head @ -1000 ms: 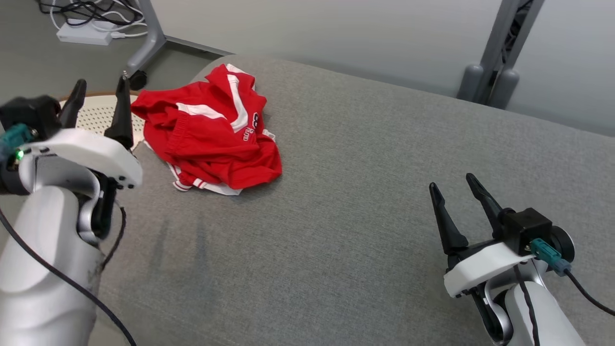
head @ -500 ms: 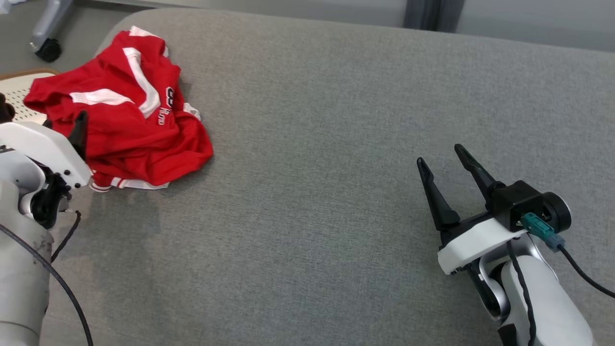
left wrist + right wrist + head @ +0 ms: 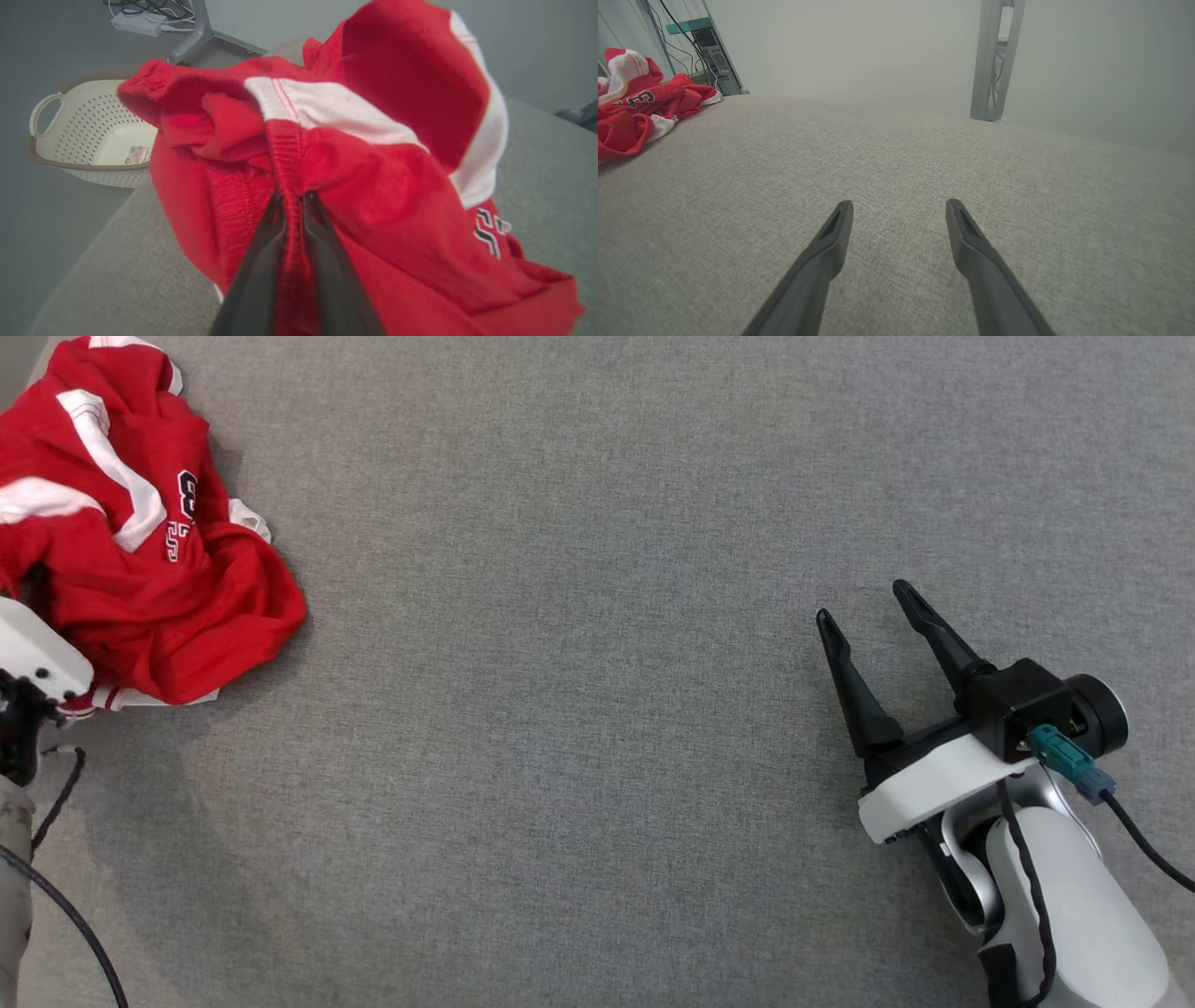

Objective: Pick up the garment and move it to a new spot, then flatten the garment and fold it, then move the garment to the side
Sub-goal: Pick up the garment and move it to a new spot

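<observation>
Head view: the red-and-white garment [image 3: 140, 588] lies in a crumpled heap at the left edge of the grey fabric-covered tabletop [image 3: 597, 709], with the bulk of it resting on that surface. The right hand [image 3: 862, 602] hovers over the tabletop's right portion, well apart from the garment, with its fingers spread and nothing between them. The heap has no well-defined long axis. Its longer extent runs roughly along the tabletop's left edge, from far to near, and the printed numeral faces up and toward the tabletop's middle. Left wrist view: the left hand [image 3: 292, 198] is clamped on a gathered, elastic-looking band of the garment, its fingers nearly together with red fabric pinched between them. A perforated laundry basket [image 3: 93, 135] stands on the floor beyond the tabletop's left edge. Right wrist view: the garment lies at the tabletop's far left and the right hand's fingers stand apart above bare fabric. Assessment: the pick-up grasp appears made. Lifting, relocation, flattening, folding and the final move aside are not yet done.
</observation>
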`<state>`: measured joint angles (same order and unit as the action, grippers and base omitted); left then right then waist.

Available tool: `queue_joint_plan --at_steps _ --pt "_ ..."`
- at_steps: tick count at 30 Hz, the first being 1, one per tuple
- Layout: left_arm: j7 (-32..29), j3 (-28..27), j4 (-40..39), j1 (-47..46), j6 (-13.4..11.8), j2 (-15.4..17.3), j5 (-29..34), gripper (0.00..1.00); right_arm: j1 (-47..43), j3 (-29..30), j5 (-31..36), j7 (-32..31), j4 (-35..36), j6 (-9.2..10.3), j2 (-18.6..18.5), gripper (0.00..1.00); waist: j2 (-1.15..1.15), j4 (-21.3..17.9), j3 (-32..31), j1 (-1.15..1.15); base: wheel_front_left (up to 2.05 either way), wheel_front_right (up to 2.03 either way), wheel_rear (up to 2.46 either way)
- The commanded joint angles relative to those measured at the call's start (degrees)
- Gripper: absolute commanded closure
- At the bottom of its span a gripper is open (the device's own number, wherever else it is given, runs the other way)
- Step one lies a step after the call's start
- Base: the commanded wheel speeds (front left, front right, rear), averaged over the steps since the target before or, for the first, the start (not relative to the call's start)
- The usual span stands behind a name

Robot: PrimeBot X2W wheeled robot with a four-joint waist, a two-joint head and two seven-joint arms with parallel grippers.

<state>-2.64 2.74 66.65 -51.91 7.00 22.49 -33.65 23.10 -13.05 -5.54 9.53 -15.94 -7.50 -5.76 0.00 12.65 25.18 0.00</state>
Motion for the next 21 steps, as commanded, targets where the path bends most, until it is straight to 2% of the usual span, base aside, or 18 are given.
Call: queue_joint_plan --at_steps 1,5,11,15,21 --pt "0.93 -0.28 0.09 -1.29 0.17 0.76 -0.42 1.0 1.18 0.19 0.03 0.25 0.32 0.01 -0.39 0.0 0.0 0.14 -0.13 0.0 0.0 0.0 0.0" --pt "6.86 0.03 -1.23 -2.83 0.27 2.47 0.53 1.0 1.05 1.36 -0.33 0.86 -0.06 0.01 -0.62 0.0 0.0 0.62 -1.51 0.0 0.0 0.0 0.0" --pt "15.14 0.85 -5.32 -3.23 -1.31 4.38 2.79 1.0 -0.33 3.71 -0.41 2.04 -0.88 0.01 0.02 0.0 0.0 1.36 -5.91 0.0 0.0 0.0 0.0" --pt "16.64 1.12 -9.2 -1.03 -2.67 4.48 3.67 1.0 -1.18 4.33 -0.45 2.6 -1.45 0.01 0.49 0.0 0.0 1.38 -8.68 0.0 0.0 0.0 0.0" --pt "17.32 1.4 -22.53 8.61 -6.71 2.73 4.8 1.0 -3.54 5.88 -1.2 3.49 -1.86 0.01 1.46 0.0 0.0 0.79 -13.3 0.0 0.0 0.0 0.0"
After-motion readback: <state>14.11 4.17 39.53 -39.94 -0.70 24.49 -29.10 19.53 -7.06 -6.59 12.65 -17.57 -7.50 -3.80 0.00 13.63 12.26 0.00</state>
